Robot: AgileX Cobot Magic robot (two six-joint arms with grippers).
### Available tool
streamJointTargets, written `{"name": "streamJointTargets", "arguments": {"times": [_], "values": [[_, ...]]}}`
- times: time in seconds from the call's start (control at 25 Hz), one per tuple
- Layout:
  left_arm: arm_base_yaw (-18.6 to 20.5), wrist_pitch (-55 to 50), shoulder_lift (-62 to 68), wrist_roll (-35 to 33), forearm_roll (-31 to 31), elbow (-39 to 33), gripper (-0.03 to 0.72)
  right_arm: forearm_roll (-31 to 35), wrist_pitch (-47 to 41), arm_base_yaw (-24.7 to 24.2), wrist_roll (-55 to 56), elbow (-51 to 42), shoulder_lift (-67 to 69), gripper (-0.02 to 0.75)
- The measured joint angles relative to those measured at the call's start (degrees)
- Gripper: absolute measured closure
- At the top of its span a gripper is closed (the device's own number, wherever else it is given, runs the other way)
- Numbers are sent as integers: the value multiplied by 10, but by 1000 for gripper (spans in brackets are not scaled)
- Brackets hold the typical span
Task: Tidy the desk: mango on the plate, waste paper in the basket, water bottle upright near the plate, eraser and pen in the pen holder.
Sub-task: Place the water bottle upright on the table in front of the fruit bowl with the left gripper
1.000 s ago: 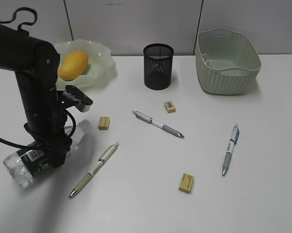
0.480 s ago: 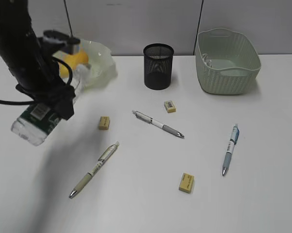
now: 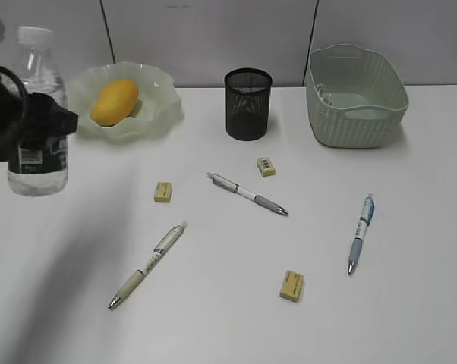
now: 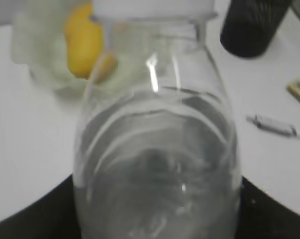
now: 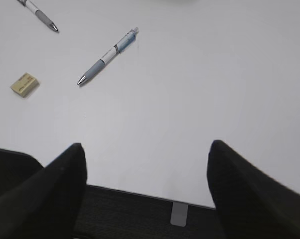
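Observation:
The water bottle [image 3: 36, 106] is held upright in the air over the far left of the desk [image 3: 213, 318], left of the plate [image 3: 159, 114]. My left gripper [image 3: 37, 125] is shut on its labelled middle; the bottle [image 4: 157, 159] fills the left wrist view. The mango [image 3: 115, 101] lies on the plate. Three pens [image 3: 147, 265] [image 3: 247, 194] [image 3: 360, 233] and three erasers [image 3: 163, 192] [image 3: 266, 167] [image 3: 292, 286] lie loose in front of the pen holder [image 3: 247, 104]. A small white thing [image 3: 325, 95], maybe the waste paper, sits in the basket [image 3: 357, 121]. My right gripper [image 5: 146, 145] hangs open over the desk's front edge.
The right wrist view shows a blue pen [image 5: 107, 56], an eraser [image 5: 25, 84] and the desk's dark front edge [image 5: 130, 199]. A wall panel runs right behind the plate, pen holder and basket.
My left gripper has lifted the bottle from lying on the desk at front left and turned it upright, carrying it back toward the plate. The right arm has not moved.

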State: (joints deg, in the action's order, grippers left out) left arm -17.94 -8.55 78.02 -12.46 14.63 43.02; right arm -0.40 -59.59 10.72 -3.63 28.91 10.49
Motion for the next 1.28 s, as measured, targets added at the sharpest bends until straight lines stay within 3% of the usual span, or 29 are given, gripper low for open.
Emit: {"name": "streamJointTargets", "arguments": {"times": [0.2, 0.52, 0.96, 1.28], "values": [[0, 317, -7, 0, 29, -125, 188, 0, 0, 0, -1, 0, 0, 145], [0, 571, 126, 58, 34, -143, 188, 0, 0, 0, -1, 0, 0, 145], [10, 709, 320, 151, 33, -126, 188, 0, 0, 0, -1, 0, 0, 145], [23, 732, 390, 155, 7, -74, 188, 0, 0, 0, -1, 0, 0, 145]]}}
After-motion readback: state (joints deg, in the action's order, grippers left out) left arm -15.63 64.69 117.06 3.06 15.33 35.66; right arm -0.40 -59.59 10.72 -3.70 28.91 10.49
